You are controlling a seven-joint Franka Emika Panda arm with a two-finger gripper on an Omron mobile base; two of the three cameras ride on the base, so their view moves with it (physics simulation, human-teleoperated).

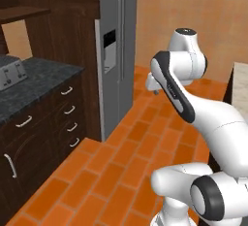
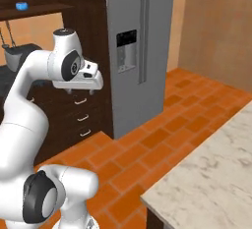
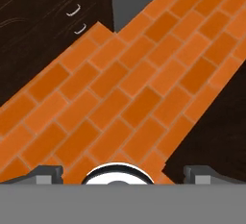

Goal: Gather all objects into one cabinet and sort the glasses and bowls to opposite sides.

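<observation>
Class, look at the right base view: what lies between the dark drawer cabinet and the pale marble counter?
In the right base view, bare orange brick floor runs between the dark wooden drawer cabinet and the pale marble counter; nothing stands on that stretch.

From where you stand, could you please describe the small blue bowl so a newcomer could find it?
Start at the tall grey fridge, then look left to the dark wooden shelf high on the wall. The blue bowl sits on it, small and bright against the brown wood.

One small blue bowl (image 2: pixel 20 6) (on the high shelf (image 2: pixel 47 9)), one fridge (image 2: pixel 140 41), one toaster (image 1: pixel 10 72)
</observation>
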